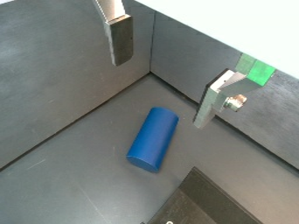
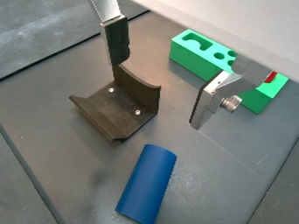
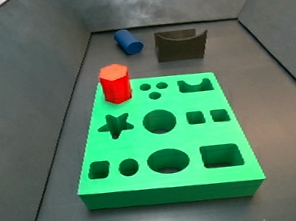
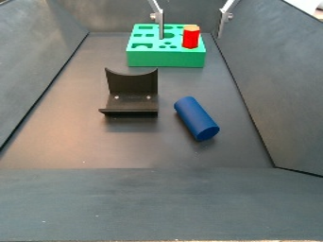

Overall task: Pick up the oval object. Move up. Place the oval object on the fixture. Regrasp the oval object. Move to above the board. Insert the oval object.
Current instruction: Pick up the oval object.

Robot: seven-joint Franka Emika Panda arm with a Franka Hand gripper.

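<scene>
1. The large bright green rectangular board (image 3: 162, 131) with its many shaped cut-out holes lies flat on the dark grey desk (image 4: 76, 113); in a side view it sits at the far end (image 4: 165, 45).
2. The small dark grey-brown notched fixture (image 4: 128, 92) stands on the desk apart from the board, its curved U-shaped notch facing up (image 2: 117, 109).
3. The dark blue, smooth oval peg (image 4: 195, 118) lies on its side on the desk just beside the fixture, not touching it; it shows in both wrist views (image 1: 152, 139) (image 2: 147, 183).
4. A red hexagonal peg (image 3: 116, 84) stands upright in the board, near one corner.
5. My hand (image 2: 162, 68) hangs in the air above the desk, over the fixture's side, fingers spread wide with nothing between the flat silver plates (image 1: 121, 37).
</scene>
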